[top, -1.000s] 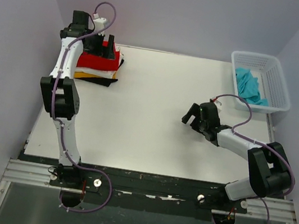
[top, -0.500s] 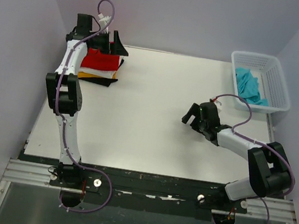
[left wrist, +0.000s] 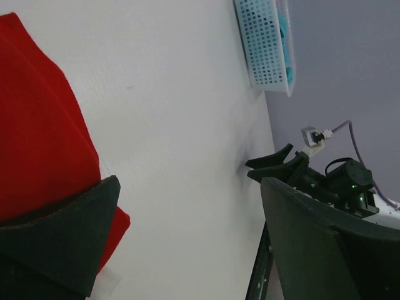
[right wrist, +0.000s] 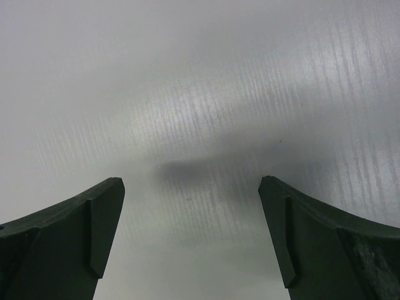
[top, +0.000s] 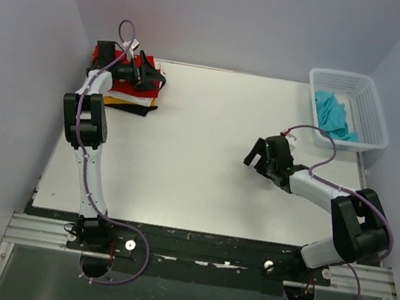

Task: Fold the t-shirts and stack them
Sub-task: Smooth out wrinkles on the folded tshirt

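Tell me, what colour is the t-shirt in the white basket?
Turquoise. The t-shirt shows best in the top external view.

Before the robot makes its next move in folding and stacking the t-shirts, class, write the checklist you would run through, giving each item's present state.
1. Left gripper open, holding nothing: ok.
2. Red t-shirt on top of the stack: ok.
3. Stack edges squared: cannot tell, the left arm covers part of it.
4. Right gripper open, empty, above bare table: ok.
5. Turquoise t-shirt folded and stacked: not ok, it lies crumpled in the basket.
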